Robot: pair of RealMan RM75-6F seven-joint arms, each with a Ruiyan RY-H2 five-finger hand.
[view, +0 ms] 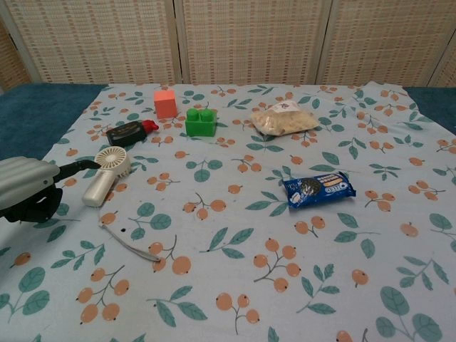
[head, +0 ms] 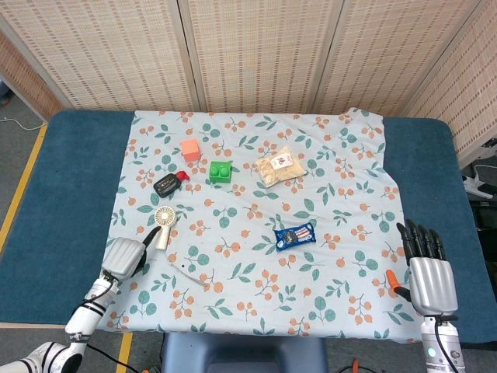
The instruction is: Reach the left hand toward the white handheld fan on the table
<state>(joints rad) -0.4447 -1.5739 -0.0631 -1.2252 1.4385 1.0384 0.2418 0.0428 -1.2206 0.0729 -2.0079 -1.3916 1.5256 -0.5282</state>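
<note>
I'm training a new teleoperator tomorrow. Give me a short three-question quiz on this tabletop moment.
1. True or false: the left hand already grips the white fan.
2. Which item lies directly beside the green block, on its left? A) cookie packet B) black and red device C) snack bag
3. Fill in: the right hand rests near the table's ____ corner, fingers extended.

Key: 1. False; one finger points toward the fan's head, nothing held. 2. B. 3. Front right.
</note>
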